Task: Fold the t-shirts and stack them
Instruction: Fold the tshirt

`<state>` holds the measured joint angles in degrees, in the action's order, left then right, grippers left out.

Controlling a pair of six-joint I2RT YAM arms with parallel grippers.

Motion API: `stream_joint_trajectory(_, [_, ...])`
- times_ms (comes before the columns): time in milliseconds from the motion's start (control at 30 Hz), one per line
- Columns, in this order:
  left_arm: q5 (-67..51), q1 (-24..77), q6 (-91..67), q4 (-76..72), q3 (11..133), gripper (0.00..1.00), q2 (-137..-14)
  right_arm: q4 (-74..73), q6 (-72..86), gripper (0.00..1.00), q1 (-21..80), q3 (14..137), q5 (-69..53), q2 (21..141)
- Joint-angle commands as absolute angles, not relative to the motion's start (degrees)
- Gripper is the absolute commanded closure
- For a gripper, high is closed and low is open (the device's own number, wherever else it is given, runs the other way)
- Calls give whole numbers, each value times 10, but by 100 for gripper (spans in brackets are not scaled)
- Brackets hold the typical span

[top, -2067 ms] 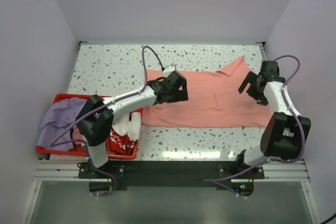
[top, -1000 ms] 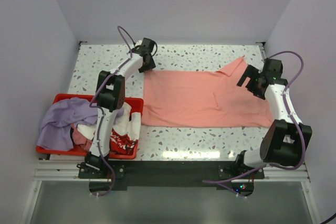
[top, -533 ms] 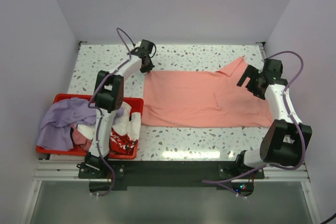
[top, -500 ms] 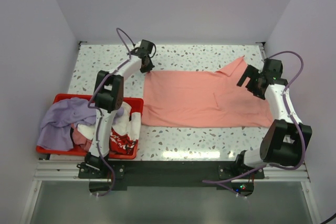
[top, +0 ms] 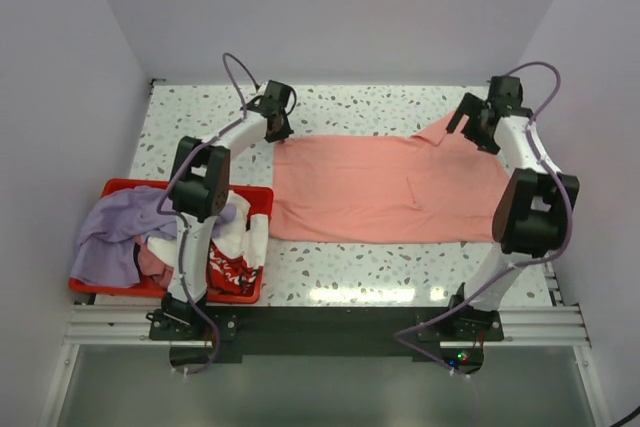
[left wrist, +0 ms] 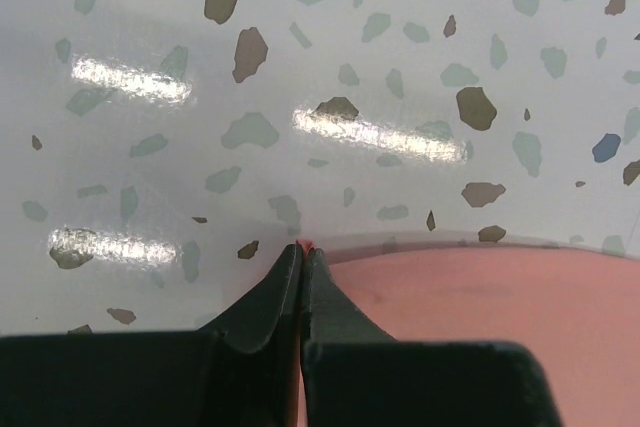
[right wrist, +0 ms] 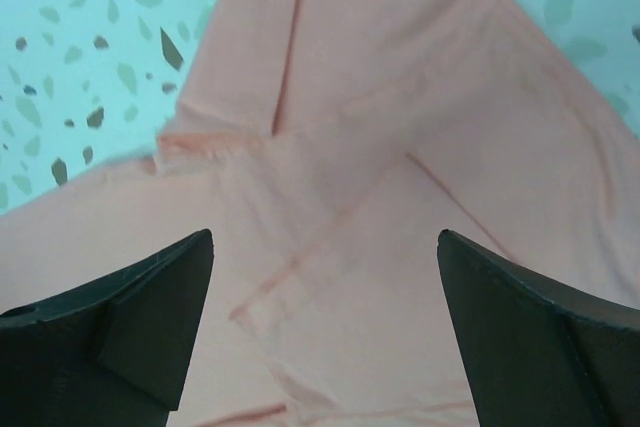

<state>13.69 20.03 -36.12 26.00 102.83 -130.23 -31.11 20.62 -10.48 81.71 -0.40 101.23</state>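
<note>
1. Pink tee (top: 390, 187): spread flat across the middle of the table (top: 200, 117), long side running left to right. One sleeve points toward the far right corner. It lies as it did a second ago.
2. Left gripper (top: 279, 125): at the tee's far left corner, the same spot as half a second ago. The jaws were apart a second ago and are now pressed together. In the wrist view the fingertips (left wrist: 302, 249) meet on the cloth's corner edge (left wrist: 480, 307), with a sliver of pink between the tips.
3. Right gripper (top: 468, 127): it has moved from the tee's right edge, further toward the far side. It now sits over the upturned sleeve. The jaws are spread wide, as before. In the wrist view the fingers (right wrist: 150, 317) flank the sleeve seam (right wrist: 330, 187) with nothing held. They do not touch the cloth.
4. Crate (top: 120, 186): red, at the near left, right beside the pink tee, unchanged.
5. Purple tee (top: 110, 232): draped over the crate's left side, as before.
6. White tee (top: 235, 257): red print, bunched in the crate's right side, unmoved.
</note>
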Motion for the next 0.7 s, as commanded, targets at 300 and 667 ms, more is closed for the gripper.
stream_joint_trajectory(300, [98, 201, -311, 177, 967, 100, -1216, -294, 210, 17, -81, 1198, 94, 1331])
stream_joint_trajectory(667, [80, 201, -309, 161, 934, 100, -1195, -268, 210, 41, -83, 1315, 92, 1453])
